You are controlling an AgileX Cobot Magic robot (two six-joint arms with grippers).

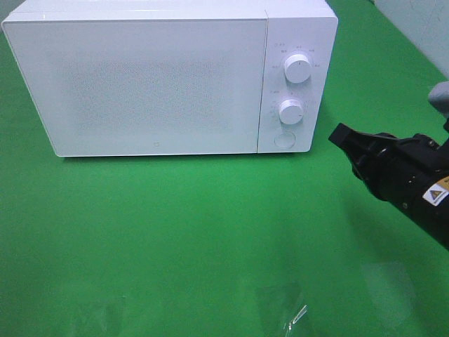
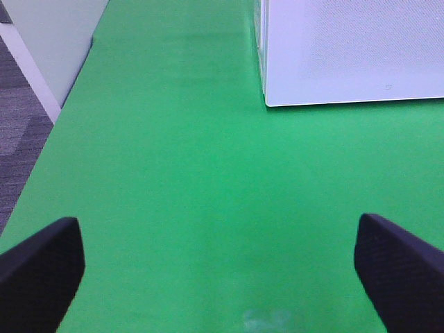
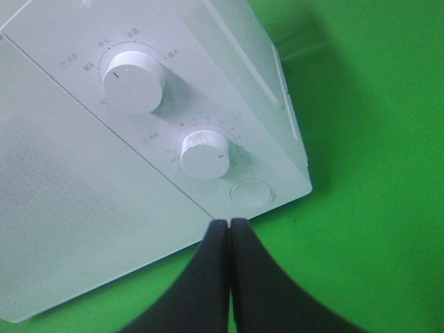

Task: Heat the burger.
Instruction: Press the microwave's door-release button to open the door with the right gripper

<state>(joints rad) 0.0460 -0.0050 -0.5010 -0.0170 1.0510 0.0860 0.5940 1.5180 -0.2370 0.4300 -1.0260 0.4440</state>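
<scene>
The burger is out of view in every frame. A white microwave [image 1: 161, 77] stands at the back of the green table with its door closed; two white knobs [image 1: 298, 69] and a round button [image 1: 284, 139] sit on its right panel. My right gripper [image 1: 337, 135] is shut with nothing between its fingers, its tip a short way right of the panel's lower corner. In the right wrist view the joined fingertips [image 3: 229, 225] point at the round button [image 3: 251, 193], just short of it. My left gripper [image 2: 222, 267] is open over bare green cloth, left of the microwave's front corner [image 2: 267, 103].
A small clear scrap of plastic [image 1: 298, 316] lies near the front edge of the table. The table's left edge [image 2: 48, 135] drops to a grey floor. A pale wall panel [image 2: 52, 35] stands past that edge.
</scene>
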